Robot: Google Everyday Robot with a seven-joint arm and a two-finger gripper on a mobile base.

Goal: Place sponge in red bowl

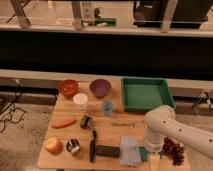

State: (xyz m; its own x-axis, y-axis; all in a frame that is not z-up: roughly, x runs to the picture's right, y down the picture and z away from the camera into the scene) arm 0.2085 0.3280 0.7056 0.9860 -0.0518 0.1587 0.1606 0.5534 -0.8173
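The red bowl (pixel 68 88) stands at the back left of the wooden table (pixel 115 131), next to the purple bowl (pixel 100 88). Only a small teal-green edge of the sponge (pixel 143 154) shows at the front right, between the pale grey-blue cloth (pixel 129 150) and the grapes (pixel 173 150). My white arm (pixel 162 125) reaches in from the right and bends down over it. The gripper (pixel 149 149) is low at the sponge and hides most of it.
A green tray (pixel 146 93) sits at the back right. A white cup (pixel 80 101), a small blue cup (pixel 107 107), a carrot (pixel 63 123), a dark can (pixel 86 121), a peach (pixel 52 146), a metal cup (pixel 74 146), a black brush (pixel 93 145) and a dark block (pixel 107 150) lie between bowl and sponge.
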